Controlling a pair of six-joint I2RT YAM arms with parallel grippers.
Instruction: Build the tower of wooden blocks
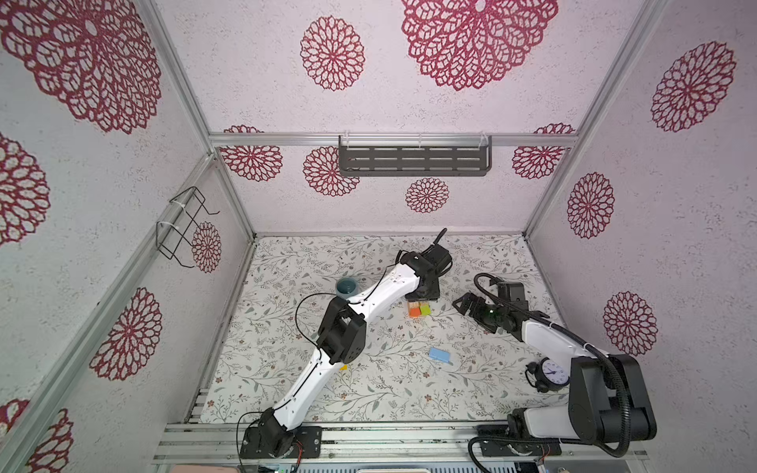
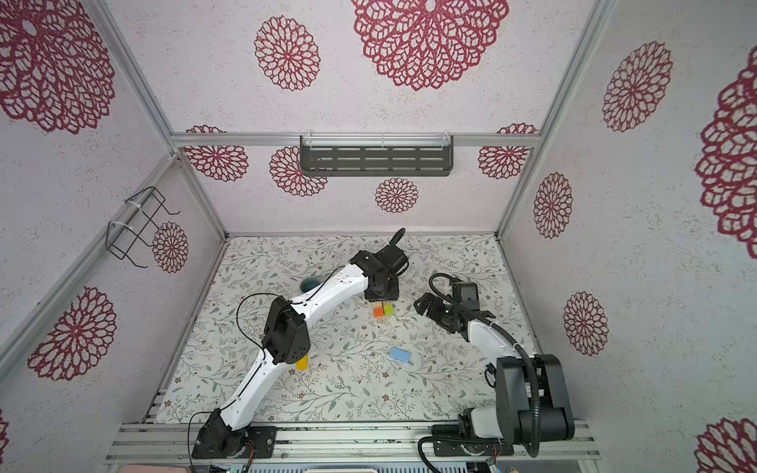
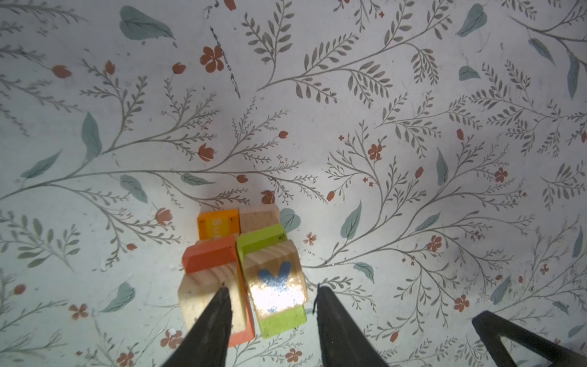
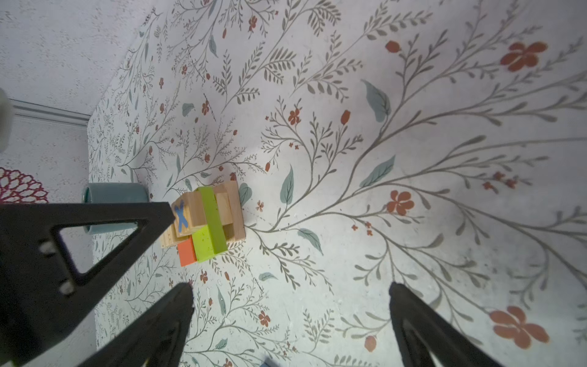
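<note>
The left tool (image 1: pixel 424 294) hangs straight above the tower (image 1: pixel 420 310), a compact stack of small painted and natural wood blocks. The tower stands toward the back of the floral-printed surface (image 1: pixel 286 389), a little right of centre in both top views.

In the left wrist view this tool (image 3: pixel 270 292) has its two dark fingers (image 3: pixel 216 321) partly apart, astride the topmost block, a natural wooden cube with a blue mark (image 3: pixel 276 282), which rests on the stack. One finger is clear of the cube's edge. The other overlaps a neighbouring plain block, and contact there is hard to judge. Below the cube lie a lime-green oblong block (image 3: pixel 263 240), a red-orange oblong block (image 3: pixel 209 255) and, lower, an orange lettered block (image 3: pixel 217 225).

The right tool (image 1: pixel 467 305) hovers low just to the right of the tower, apart from it. In the right wrist view the right tool (image 4: pixel 292 302) is spread wide, with only bare surface between its fingers.

Two blocks lie loose. A light-blue oblong block (image 1: pixel 440 354) sits nearer the front, well apart from the tower. A yellow block (image 2: pixel 302 363) is partly hidden under the left arm's elbow.

A round teal cup (image 1: pixel 347 285) stands left of the tower, beside the left arm. A black alarm clock with a white face (image 1: pixel 551 372) stands at the front right, by the right arm.
</note>
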